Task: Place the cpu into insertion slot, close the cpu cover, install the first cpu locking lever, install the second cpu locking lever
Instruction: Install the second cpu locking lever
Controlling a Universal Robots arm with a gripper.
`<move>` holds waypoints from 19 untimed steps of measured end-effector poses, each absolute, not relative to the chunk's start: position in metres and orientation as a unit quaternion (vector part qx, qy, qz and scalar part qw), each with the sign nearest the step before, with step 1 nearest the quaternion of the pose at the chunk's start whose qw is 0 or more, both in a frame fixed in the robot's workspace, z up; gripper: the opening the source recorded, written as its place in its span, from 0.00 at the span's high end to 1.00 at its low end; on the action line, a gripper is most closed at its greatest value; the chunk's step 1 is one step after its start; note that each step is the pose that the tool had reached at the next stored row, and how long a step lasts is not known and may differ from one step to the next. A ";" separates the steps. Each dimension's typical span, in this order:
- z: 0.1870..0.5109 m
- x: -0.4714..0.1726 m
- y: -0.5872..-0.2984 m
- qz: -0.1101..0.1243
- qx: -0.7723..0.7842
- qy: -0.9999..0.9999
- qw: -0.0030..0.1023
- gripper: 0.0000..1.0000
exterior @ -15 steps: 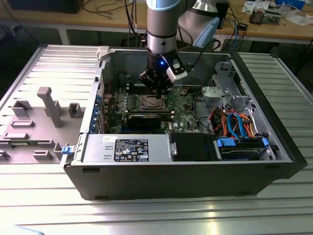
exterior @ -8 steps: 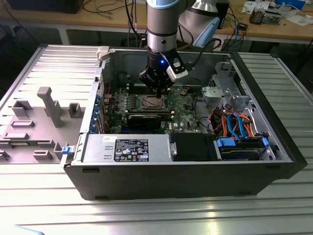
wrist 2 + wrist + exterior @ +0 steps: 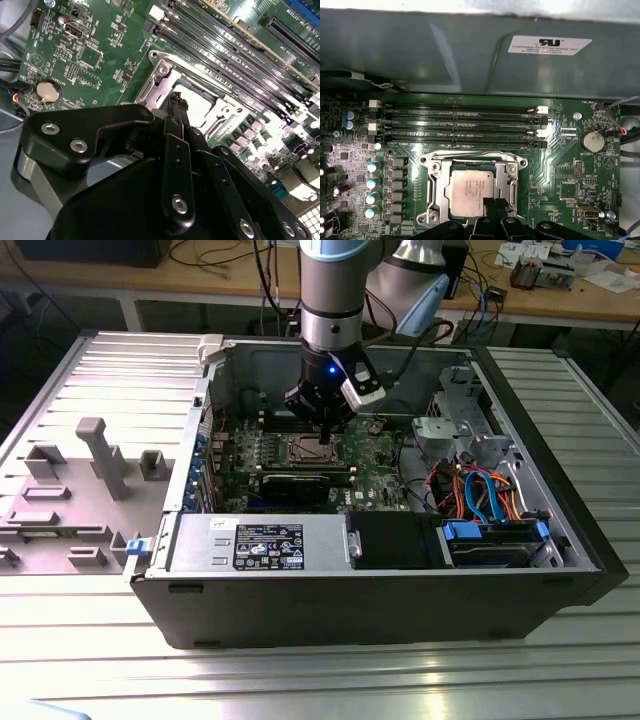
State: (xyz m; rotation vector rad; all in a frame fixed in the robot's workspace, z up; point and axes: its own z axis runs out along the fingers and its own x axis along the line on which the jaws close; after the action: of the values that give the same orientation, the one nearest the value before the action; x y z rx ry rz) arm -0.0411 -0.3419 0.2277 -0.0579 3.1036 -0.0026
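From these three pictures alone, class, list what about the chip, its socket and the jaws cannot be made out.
- Chip: its near edge is hidden by the gripper in the first wrist view.
- Socket: partly hidden by the gripper in the second wrist view; too small to judge in the exterior view.
- Jaws: whether they touch the chip cannot be told.

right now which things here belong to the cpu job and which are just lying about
Job:
cpu, seated in the insertion slot
cpu cover, frame around the chip
hand, at the cpu's edge

Lying about:
memory slots
coin battery
power supply
blue and orange cables
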 end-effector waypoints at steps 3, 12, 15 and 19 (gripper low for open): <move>0.228 -0.041 -0.343 -0.001 -0.019 1.000 0.019 0.89; 0.228 -0.041 -0.344 -0.001 -0.019 1.000 0.019 0.89; 0.228 -0.041 -0.344 -0.001 -0.019 1.000 0.019 0.89; 0.228 -0.041 -0.344 -0.001 -0.019 1.000 0.019 0.89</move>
State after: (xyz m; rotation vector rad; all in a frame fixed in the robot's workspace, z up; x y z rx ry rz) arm -0.0411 -0.3437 0.2280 -0.0581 3.1037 -0.0029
